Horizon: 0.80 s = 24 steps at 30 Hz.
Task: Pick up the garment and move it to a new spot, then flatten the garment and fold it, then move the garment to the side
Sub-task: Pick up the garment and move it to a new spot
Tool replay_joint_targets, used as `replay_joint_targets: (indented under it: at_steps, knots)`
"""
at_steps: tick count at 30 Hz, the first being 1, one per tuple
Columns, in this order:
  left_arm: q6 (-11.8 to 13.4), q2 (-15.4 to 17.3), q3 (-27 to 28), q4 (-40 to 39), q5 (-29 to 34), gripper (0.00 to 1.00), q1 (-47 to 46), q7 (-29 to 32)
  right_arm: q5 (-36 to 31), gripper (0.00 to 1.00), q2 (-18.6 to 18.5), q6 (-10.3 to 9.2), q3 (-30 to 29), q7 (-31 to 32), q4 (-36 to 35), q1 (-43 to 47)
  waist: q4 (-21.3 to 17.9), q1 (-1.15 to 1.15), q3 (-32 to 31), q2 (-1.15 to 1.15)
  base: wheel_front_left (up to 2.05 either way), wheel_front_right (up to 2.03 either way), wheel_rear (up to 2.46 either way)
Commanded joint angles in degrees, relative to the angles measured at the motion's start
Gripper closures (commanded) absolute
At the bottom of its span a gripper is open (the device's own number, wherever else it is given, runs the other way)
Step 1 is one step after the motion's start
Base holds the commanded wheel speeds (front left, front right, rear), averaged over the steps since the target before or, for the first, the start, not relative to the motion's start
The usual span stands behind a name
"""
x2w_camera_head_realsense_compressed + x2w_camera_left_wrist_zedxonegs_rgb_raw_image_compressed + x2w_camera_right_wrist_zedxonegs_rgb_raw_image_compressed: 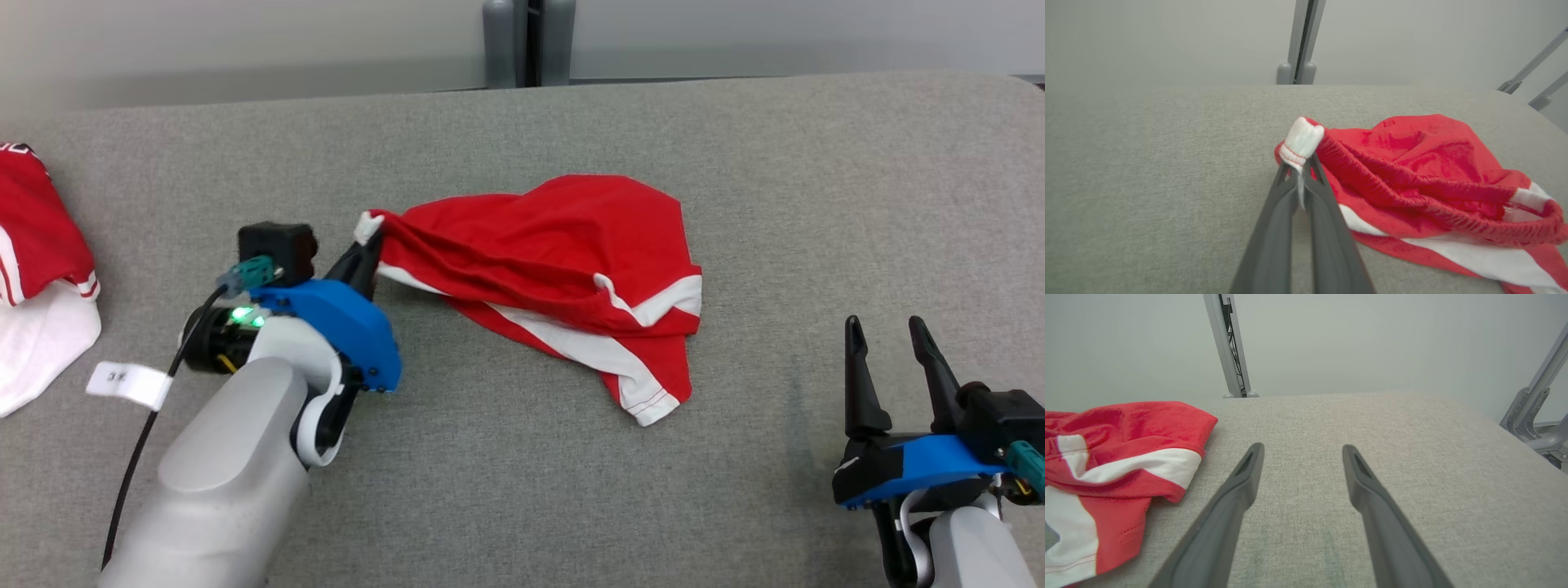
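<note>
- Slip risk: the left gripper point(368, 243) is clenched on only a small white-edged corner of the red-and-white garment point(563, 245); in the left wrist view the tuft bulges just past the fingertips point(1312, 165), so a quick pull could probably tug it free
- Twist risk: a hold at one corner would likely let the rest hang bunched or drag along the grey fabric tabletop point(522, 474), making the flattening harder
- No second hold: the right gripper point(894, 327) stands released, fingers spread, at 4 o'clock in the head view and well apart from the cloth; nothing backs up the left pinch
- Mix-up risk: a pile of red and white clothes point(41, 245) lies at the 9 o'clock edge; a set-down there could tangle the two
- Garment: just above centre of the table, pinched at its 9 o'clock end; crumpled and folded over itself, red with white stripes and hem; a gathered, ribbed band suggests a waistband, perhaps shorts; mostly resting on the surface
</note>
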Motion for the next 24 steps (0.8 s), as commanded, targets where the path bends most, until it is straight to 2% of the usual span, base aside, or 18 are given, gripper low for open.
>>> replay_joint_targets:
  at_steps: [1, 8, 10, 11, 16, 19, 24]
  knots:
    - [0.27, 0.0, 0.99, 2.02, -0.39, 1.0, 1.01, -1.76, 0.06, 0.0, -0.2, 0.01, -0.17, -0.04, -0.21, -0.99, 0.64, 0.0, 0.94, 0.0, 0.0, 0.0, 0.0]
    - [-1.65, -1.15, 2.88, 8.85, -2.15, 1.0, 2.46, -7.76, -0.61, 0.0, -0.21, 0.01, -0.69, -0.04, -0.23, -1.36, 1.81, 0.0, 2.19, 0.0, 0.0, 0.0, 0.0]
    - [-2.39, -1.72, 3.2, 10.06, -2.53, 0.48, 2.57, -9.61, -0.64, 0.0, -0.2, 0.01, -0.51, -0.04, -0.07, -1.44, 2.22, 0.0, 2.22, 0.0, 0.0, 0.0, 0.0]
    - [-2.78, -2.12, 3.46, 10.55, -2.7, 0.0, 2.67, -10.38, -0.62, 0.0, -0.2, 0.01, -0.36, -0.04, 0.03, -1.44, 2.39, 0.0, 2.17, 0.0, 0.0, 0.0, 0.0]
    - [-4.53, -2.58, 4.01, 10.92, -1.47, 0.0, 2.86, -13.06, -0.7, 0.0, -0.21, 0.01, 0.42, -0.04, 0.23, -1.42, 3.1, 0.0, 1.59, 0.0, 0.0, 0.0, 0.0]
    - [-4.67, -2.04, 4.9, 9.52, -0.04, 0.0, 3.8, -13.66, -0.98, 0.0, -0.21, 0.01, 0.7, -0.04, 0.22, -1.01, 3.45, 0.0, 0.79, 0.0, 0.0, 0.0, 0.0]
    - [-3.71, -0.49, 9.95, 0.74, 5.46, 0.0, 8.58, -13.68, -1.59, 0.0, -0.21, 0.01, 1.45, -0.04, -0.51, -0.07, 3.91, 0.0, -1.06, 0.0, 0.0, 0.0, 0.0]
